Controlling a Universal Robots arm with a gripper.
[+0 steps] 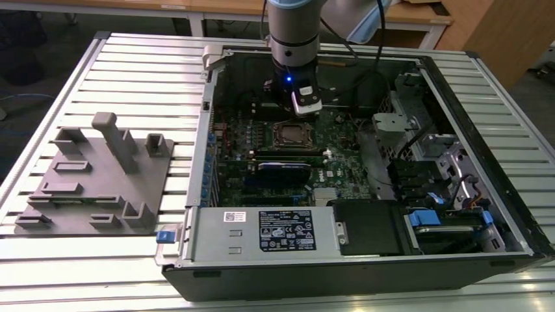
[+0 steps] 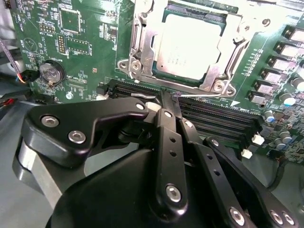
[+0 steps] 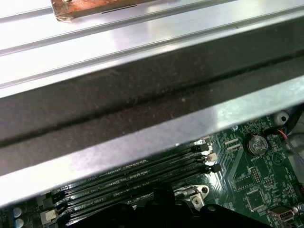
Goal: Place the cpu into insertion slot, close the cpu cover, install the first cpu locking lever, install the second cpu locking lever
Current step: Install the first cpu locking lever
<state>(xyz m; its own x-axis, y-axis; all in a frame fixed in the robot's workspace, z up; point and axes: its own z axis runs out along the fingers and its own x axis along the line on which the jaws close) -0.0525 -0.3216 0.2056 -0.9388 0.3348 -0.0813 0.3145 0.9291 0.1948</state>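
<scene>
The cpu [image 2: 190,45], a silvery square chip, lies flat in the insertion slot [image 2: 209,15], whose dark frame shows along one edge. The cpu cover [image 2: 142,42], a metal frame plate, is folded down around the chip. My gripper [image 2: 167,97] hovers beside the socket's near edge, over the memory slots, with its black fingers [image 2: 165,128] pressed together and nothing visibly between them. In the exterior view the gripper [image 1: 303,107] hangs just behind the cpu [image 1: 292,134] inside the open computer case. How the locking levers stand cannot be told.
Long black memory slots [image 2: 213,116] run beside the socket, and a coin cell [image 2: 51,71] sits further off. A black-and-blue module [image 1: 284,170] and a power supply [image 1: 260,231] lie nearer the front. A grey fixture plate [image 1: 95,182] stands at the exterior view's left. The case wall [image 3: 142,95] is close.
</scene>
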